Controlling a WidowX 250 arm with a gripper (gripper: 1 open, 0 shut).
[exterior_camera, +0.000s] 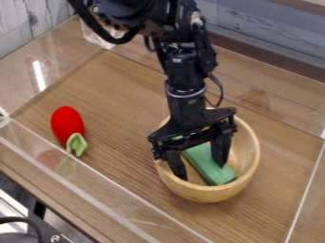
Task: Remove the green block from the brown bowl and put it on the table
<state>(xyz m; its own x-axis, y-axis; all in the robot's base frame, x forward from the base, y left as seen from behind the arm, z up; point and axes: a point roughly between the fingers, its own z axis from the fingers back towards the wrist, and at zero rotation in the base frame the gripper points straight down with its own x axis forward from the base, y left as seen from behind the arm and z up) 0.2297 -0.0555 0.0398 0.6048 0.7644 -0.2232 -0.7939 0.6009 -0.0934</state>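
Observation:
The mint-green block (214, 167) lies flat inside the tan wooden brown bowl (249, 177) at the front right of the wood-grain table (114, 104). My black gripper (196, 158) reaches straight down into the bowl with its jaws open. Its fingers (226, 152) straddle the block's middle, one on each side. Part of the block is hidden behind the fingers. I cannot tell whether the fingers touch the block.
A red strawberry-like toy (67, 126) with a pale-green tip lies at the front left. Clear acrylic walls (102, 195) border the table on all sides. The arm (181, 57) rises from the bowl toward the back.

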